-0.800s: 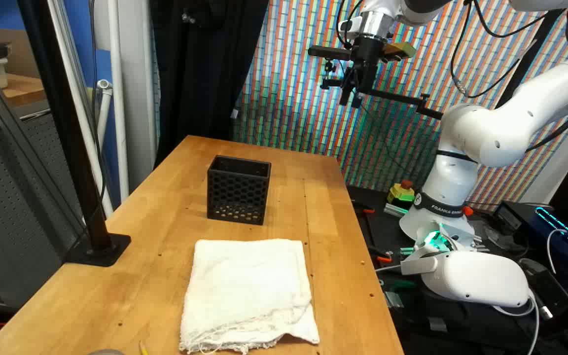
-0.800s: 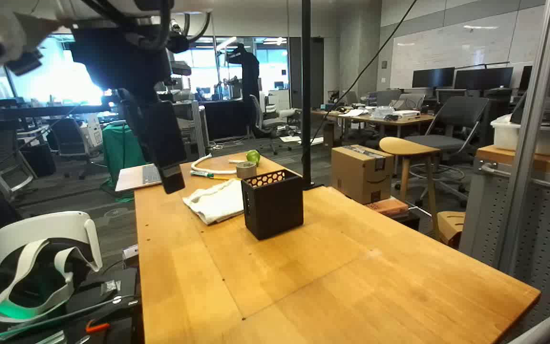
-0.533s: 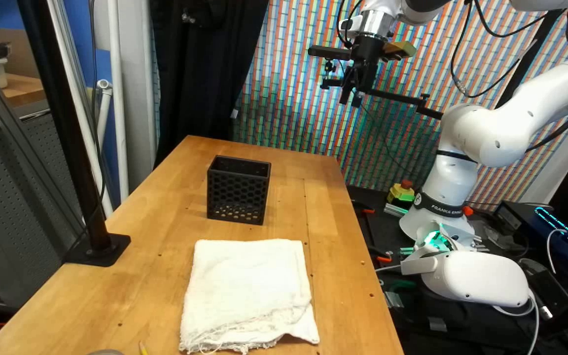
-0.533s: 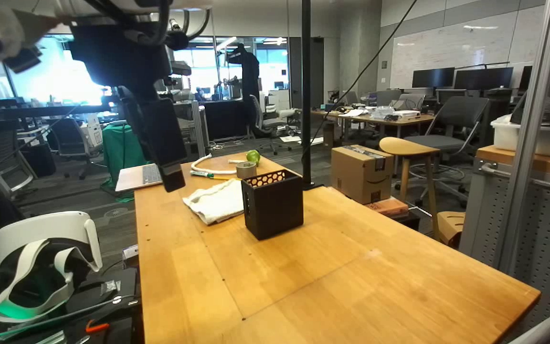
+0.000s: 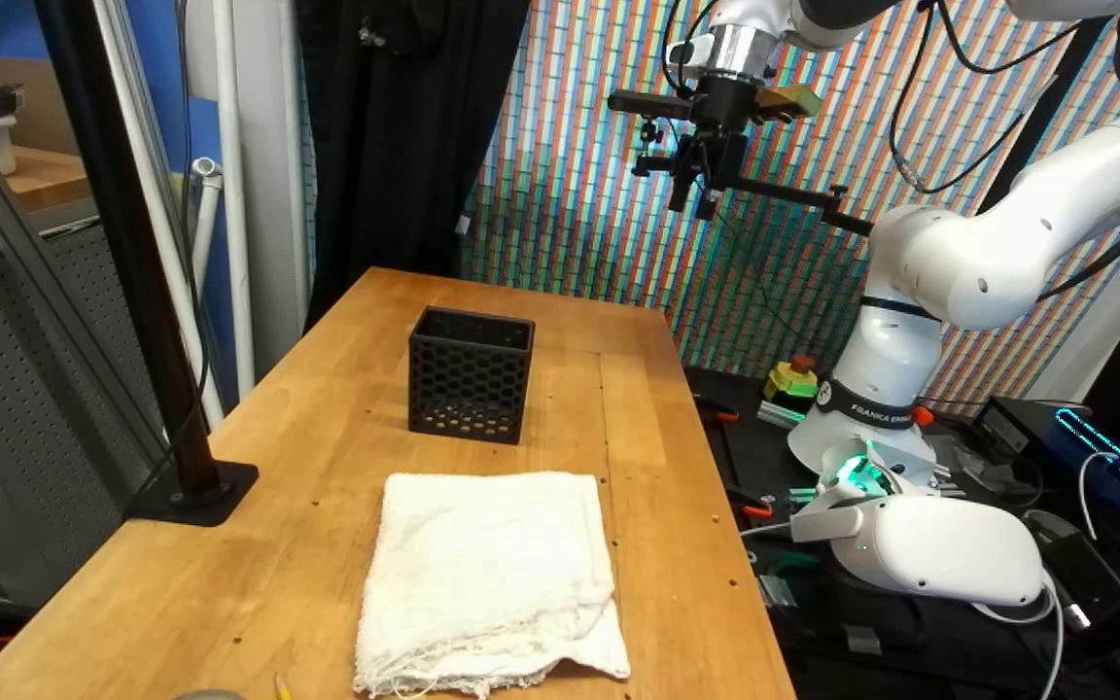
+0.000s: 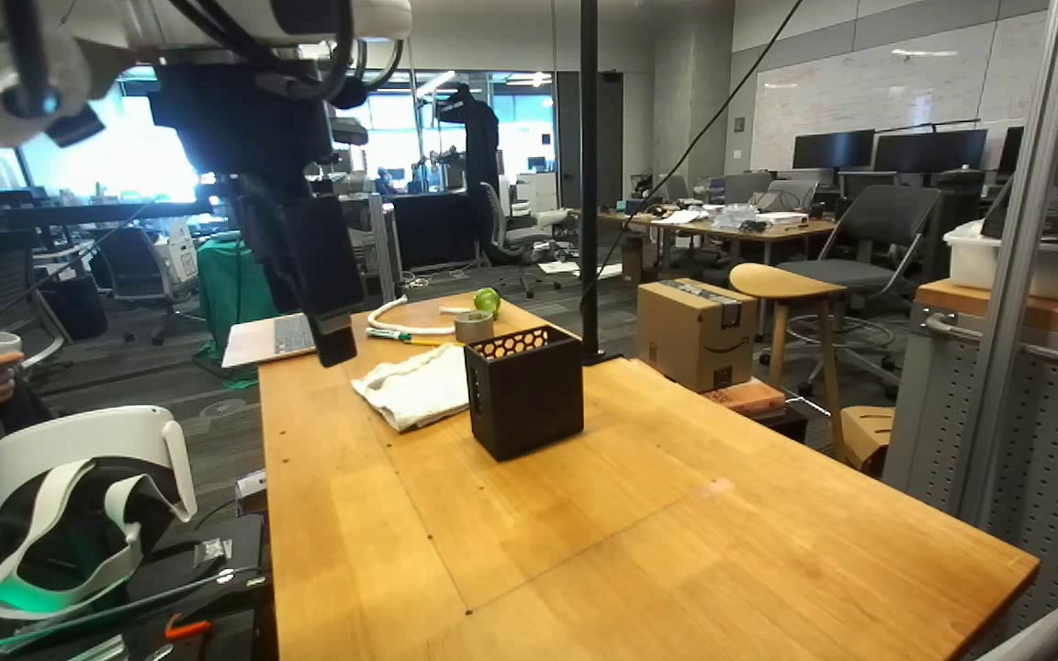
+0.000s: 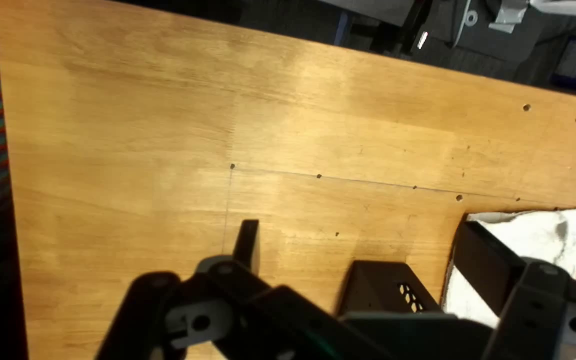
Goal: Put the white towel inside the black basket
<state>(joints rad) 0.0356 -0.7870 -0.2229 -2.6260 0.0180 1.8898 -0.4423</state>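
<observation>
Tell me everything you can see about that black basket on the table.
The black basket looks like rigid plastic: box-shaped, open on top, with honeycomb holes through at least one side. It stands upright on the wooden table, with a gap between it and the white towel. Only the table appears to touch it.

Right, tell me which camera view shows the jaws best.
The wrist view: both jaws show large, wide apart, with the black basket seen between them and the white towel partly behind one. Both exterior views show them too, but dark, with the gap between them hard to judge.
</observation>
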